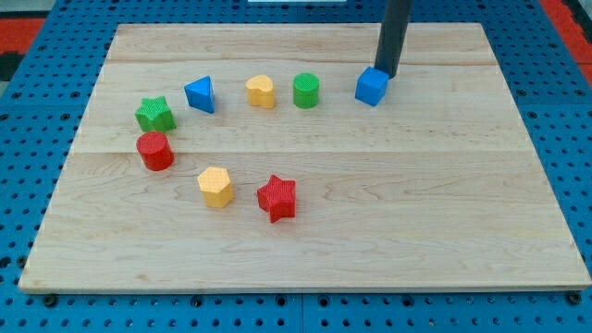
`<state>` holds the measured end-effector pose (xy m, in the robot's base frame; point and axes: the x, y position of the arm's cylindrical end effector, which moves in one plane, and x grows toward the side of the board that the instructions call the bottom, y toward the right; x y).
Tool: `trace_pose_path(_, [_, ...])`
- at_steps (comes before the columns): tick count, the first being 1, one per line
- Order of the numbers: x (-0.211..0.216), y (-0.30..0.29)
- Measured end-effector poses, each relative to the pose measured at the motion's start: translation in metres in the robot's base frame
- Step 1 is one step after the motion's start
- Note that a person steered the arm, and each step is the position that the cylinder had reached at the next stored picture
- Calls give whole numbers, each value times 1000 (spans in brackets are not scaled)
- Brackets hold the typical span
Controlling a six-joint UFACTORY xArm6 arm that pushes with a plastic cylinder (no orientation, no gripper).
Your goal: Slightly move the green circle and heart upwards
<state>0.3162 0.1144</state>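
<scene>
The green circle (306,90) stands on the wooden board near the view's top, middle. The yellow heart (262,91) sits just to its left, a small gap between them. My tip (386,73) comes down from the view's top and rests against the upper right of the blue cube (371,86), which lies to the right of the green circle. The tip is about three blocks' width right of the green circle and slightly higher in the view.
A blue triangle (201,93) and a green star (154,114) lie left of the heart. A red cylinder (155,150), a yellow hexagon (215,186) and a red star (277,197) curve below. The board (444,222) sits on blue pegboard.
</scene>
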Motion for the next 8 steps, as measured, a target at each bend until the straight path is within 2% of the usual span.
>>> trace_pose_path(2, [19,-31])
trace_pose_path(3, [20,-21])
trace_pose_path(4, [10,43])
trace_pose_path(6, [8,61])
trace_pose_path(8, [147,62])
